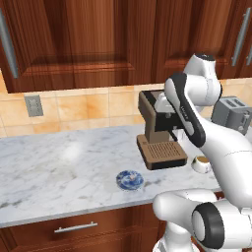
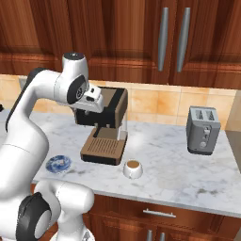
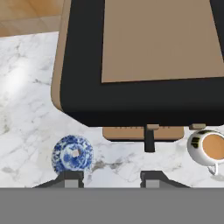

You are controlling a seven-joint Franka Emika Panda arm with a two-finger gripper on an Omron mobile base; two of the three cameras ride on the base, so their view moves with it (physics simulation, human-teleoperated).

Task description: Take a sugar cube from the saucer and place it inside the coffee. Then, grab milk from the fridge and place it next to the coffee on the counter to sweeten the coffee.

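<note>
A: Where's your gripper (image 3: 112,177) sitting?

B: You're hovering over the coffee machine (image 3: 144,61), fingers spread, pinching nothing.

A: Task things?

B: Saucer (image 3: 72,154) is lying on the counter (image 3: 26,109) left of the machine, cube on it; coffee (image 3: 209,147) is standing right.

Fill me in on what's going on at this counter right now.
The robot arm is holding its gripper high over the marble counter, next to the top of the brown coffee machine, looking down. The jaws are open and empty. Below it, the blue-patterned saucer has a small pale sugar cube on it, and the cup of coffee stands on the other side of the machine's drip tray. A grey toaster sits further along. Nothing has been picked up yet.
</note>
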